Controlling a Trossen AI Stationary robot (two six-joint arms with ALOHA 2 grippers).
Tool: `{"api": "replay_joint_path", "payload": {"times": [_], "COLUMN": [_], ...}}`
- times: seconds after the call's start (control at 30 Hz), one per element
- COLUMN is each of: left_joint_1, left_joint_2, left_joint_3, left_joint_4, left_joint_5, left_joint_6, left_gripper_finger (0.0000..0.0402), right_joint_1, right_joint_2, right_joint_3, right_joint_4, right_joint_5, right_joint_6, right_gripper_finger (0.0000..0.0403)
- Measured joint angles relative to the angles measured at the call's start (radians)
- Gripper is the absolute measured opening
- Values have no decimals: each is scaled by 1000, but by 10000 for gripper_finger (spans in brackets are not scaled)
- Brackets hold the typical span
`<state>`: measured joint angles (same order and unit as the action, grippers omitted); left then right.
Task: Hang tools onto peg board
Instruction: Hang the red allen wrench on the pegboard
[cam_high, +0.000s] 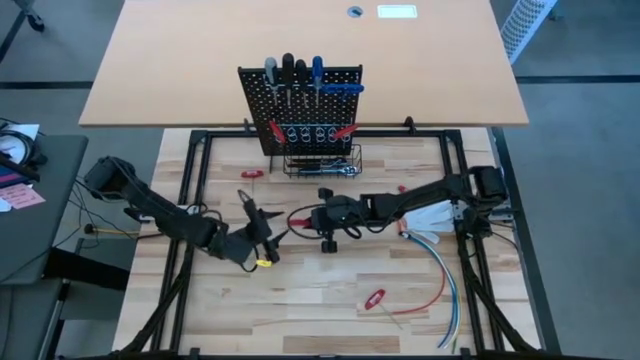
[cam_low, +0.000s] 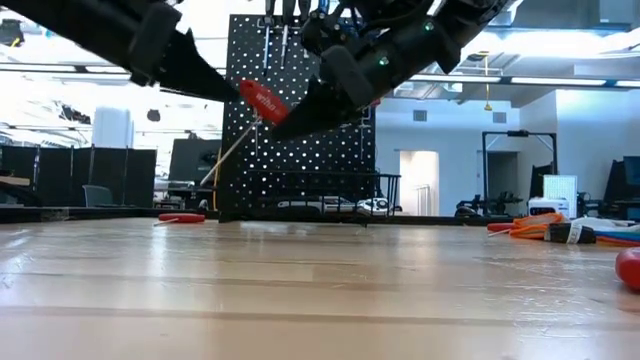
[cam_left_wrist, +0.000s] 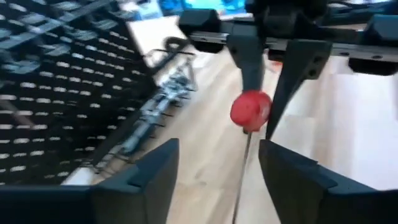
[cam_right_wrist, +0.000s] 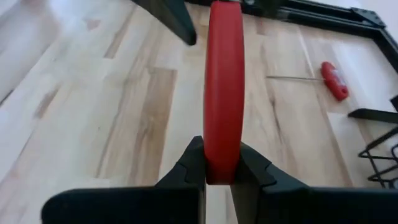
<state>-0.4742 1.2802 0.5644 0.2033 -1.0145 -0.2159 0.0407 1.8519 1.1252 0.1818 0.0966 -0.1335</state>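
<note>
My right gripper (cam_high: 303, 217) is shut on a red-handled screwdriver (cam_low: 262, 100) above the middle of the table. Its thin shaft (cam_left_wrist: 242, 180) runs from the handle toward my left gripper (cam_high: 268, 238). My left gripper is open, and its two fingers stand at the free end of the red handle without touching it. The black peg board (cam_high: 300, 100) stands at the far middle with several screwdrivers hung on it. A wire basket (cam_high: 322, 160) at its base holds silver tools. My right gripper pinches the red handle's butt end (cam_right_wrist: 217, 171) between its two fingers. The handle runs on along the line of the fingers, toward the table's left. The screwdriver is lifted clear of the table, and its shaft (cam_low: 228, 150) slants down to the left.
A red-handled tool (cam_high: 252, 173) lies on the table left of the basket; it also shows in the right wrist view (cam_right_wrist: 334, 79). Another red-handled tool (cam_high: 375, 298) lies near the front. Red, blue and white cables (cam_high: 440, 255) trail at the right.
</note>
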Motion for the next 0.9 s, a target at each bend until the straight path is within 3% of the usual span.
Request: {"api": "replay_joint_path", "payload": {"times": [0.17, 0.2, 0.53, 0.9], "left_joint_1": [77, 87, 115, 133], "left_joint_2": [14, 25, 35, 36], "left_joint_3": [0, 0, 0, -1], "left_joint_4": [103, 114, 176, 177], "left_joint_5": [290, 310, 312, 346], "left_joint_6": [138, 154, 166, 140], "left_gripper_finger": [239, 238, 175, 50], "right_joint_1": [11, 10, 10, 10], "right_joint_2": [0, 0, 0, 0], "right_joint_3": [0, 0, 0, 0], "right_joint_4": [11, 12, -4, -7], "right_joint_5": [-4, -4, -4, -12], "right_joint_6": [-25, -25, -33, -40], "right_gripper_finger": [41, 41, 42, 43]}}
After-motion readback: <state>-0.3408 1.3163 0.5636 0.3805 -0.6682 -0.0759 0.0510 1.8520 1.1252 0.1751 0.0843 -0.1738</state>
